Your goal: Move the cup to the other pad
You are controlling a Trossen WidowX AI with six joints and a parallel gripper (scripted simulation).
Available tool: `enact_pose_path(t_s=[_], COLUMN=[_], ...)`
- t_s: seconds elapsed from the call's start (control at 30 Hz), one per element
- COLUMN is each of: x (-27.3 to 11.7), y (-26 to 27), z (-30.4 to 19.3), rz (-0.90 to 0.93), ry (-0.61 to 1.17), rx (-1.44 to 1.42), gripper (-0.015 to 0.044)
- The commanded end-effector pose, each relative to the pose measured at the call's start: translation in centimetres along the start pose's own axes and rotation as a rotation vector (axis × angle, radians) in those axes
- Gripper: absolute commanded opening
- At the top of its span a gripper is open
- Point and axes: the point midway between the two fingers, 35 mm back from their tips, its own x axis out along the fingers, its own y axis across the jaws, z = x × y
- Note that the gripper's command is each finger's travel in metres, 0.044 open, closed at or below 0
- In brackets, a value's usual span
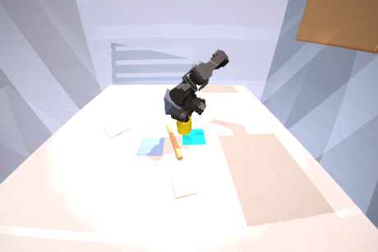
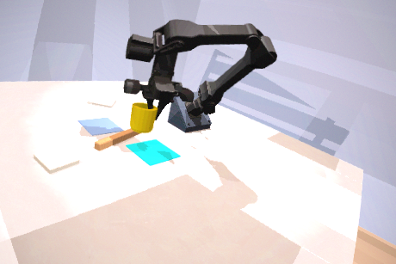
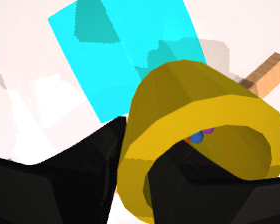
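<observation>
A yellow cup (image 1: pixel 184 126) (image 2: pixel 143 118) (image 3: pixel 181 82) hangs in the air, roughly upright. My gripper (image 1: pixel 186 119) (image 2: pixel 154 109) (image 3: pixel 136 125) is shut on its wall, one finger inside and one outside. Some small marbles (image 3: pixel 196 137), blue, purple and orange, show inside the cup; a finger and the rim hide the rest. The cyan pad (image 1: pixel 195 138) (image 2: pixel 155 153) (image 3: pixel 101 70) lies below, and the cup is near its edge on the side of the wooden bar. The blue pad (image 1: pixel 148 147) (image 2: pixel 99 125) lies bare beyond the bar.
A wooden bar (image 1: pixel 174 144) (image 2: pixel 114 138) (image 3: pixel 271 75) lies between the two pads, close to the cup. One pale flat tile (image 1: pixel 185 189) (image 2: pixel 56 162) lies on the table, and another pale tile (image 1: pixel 116 130) (image 2: pixel 102 103) lies past the blue pad. The arm's base (image 2: pixel 189 117) stands behind the cup.
</observation>
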Motion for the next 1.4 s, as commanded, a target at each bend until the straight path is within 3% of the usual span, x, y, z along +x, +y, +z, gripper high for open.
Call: enact_pose_path(t_s=[0.0, 0.63, 1.37], x=[0.0, 0.0, 2.4], y=[0.7, 3.8, 3.8], z=[0.5, 3.1, 3.2], rz=[0.002, 0.004, 0.003], ry=[-0.003, -0.005, -0.005], rx=[0.005, 0.006, 0.005], gripper=[0.0, 0.0, 0.0])
